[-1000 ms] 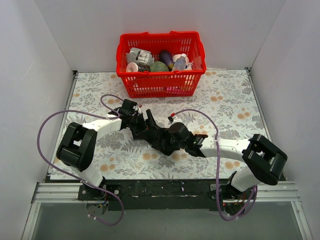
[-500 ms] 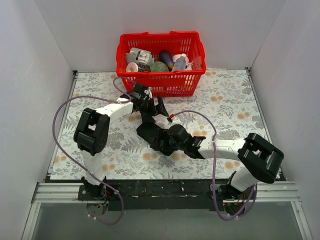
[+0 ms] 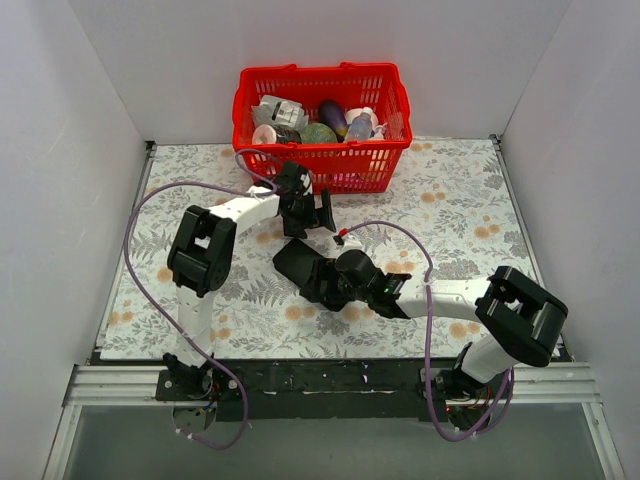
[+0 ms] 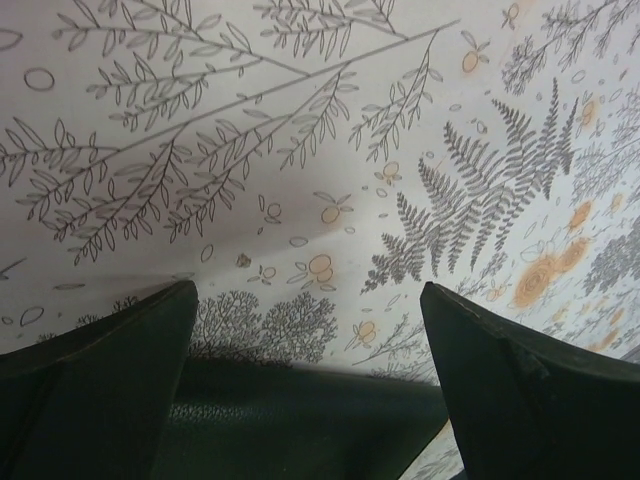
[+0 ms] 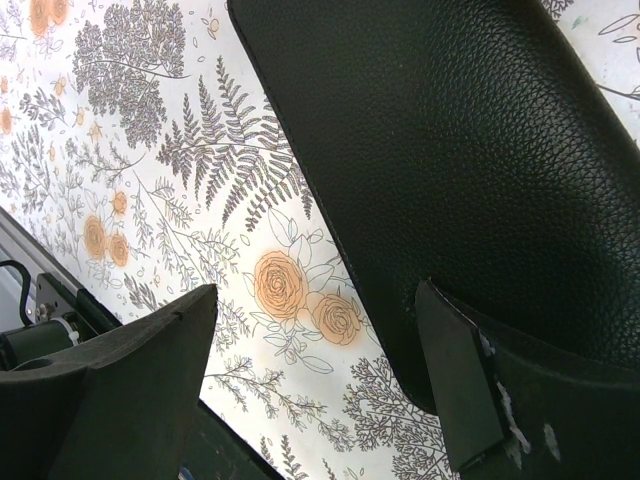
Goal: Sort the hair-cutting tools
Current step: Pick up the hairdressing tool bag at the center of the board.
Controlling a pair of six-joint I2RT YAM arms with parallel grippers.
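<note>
No scissors or comb show in any view. The flat black folding case (image 3: 298, 260) lies closed on the floral cloth at mid-table. My left gripper (image 3: 319, 212) is open and empty just beyond the case, near the basket; in the left wrist view (image 4: 310, 330) the case's edge (image 4: 300, 420) lies low between the fingers (image 4: 110, 370). My right gripper (image 3: 323, 286) is open at the case's near right edge. In the right wrist view (image 5: 310, 340) the case (image 5: 450, 150) fills the upper right, and its corner lies beside the right finger (image 5: 480, 400).
A red plastic basket (image 3: 300, 172) with bottles and packets stands at the back centre against the wall. The floral cloth (image 3: 460, 210) covers the table. White walls close in the left, right and back. Purple cables loop off both arms.
My left arm has swung off the case and back towards the basket, leaving the case's top uncovered. My right gripper has stayed at the case's near edge.
</note>
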